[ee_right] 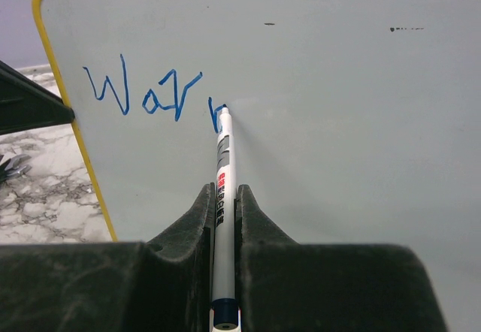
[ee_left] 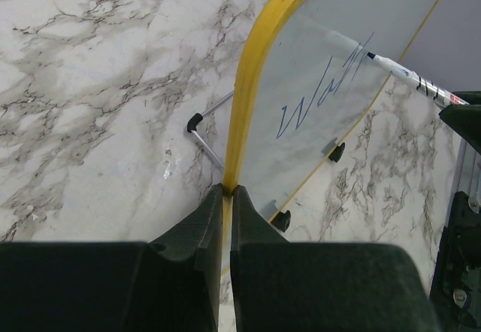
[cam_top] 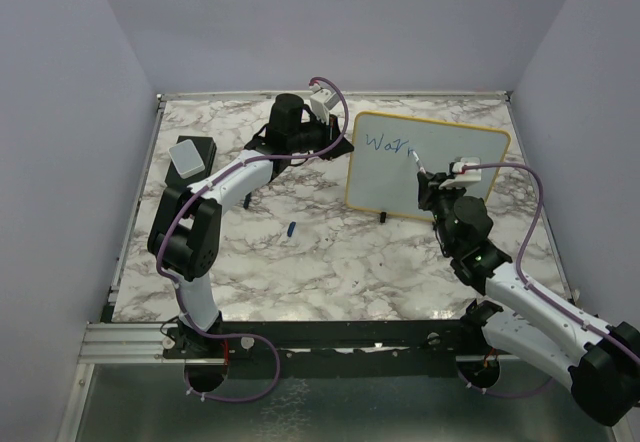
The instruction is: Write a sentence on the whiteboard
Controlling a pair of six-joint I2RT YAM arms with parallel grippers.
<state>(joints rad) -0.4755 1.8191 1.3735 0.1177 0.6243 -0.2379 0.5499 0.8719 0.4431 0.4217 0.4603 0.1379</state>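
Observation:
The whiteboard [cam_top: 440,177] stands upright on black feet at the back right of the table, yellow-framed. Blue letters "War" [ee_right: 143,95] and the start of a fourth letter are on its upper left; they also show in the top view [cam_top: 388,144] and the left wrist view [ee_left: 319,99]. My left gripper [ee_left: 227,191] is shut on the board's yellow left edge [ee_left: 248,92]. My right gripper [ee_right: 223,189] is shut on a white marker [ee_right: 223,174], its blue tip touching the board right of the "r". The marker also shows in the left wrist view [ee_left: 409,78].
A grey-topped black eraser block [cam_top: 190,157] lies at the back left. A small blue marker cap [cam_top: 291,229] lies on the marble table [cam_top: 330,262] in front of the board. Walls close in the table on three sides.

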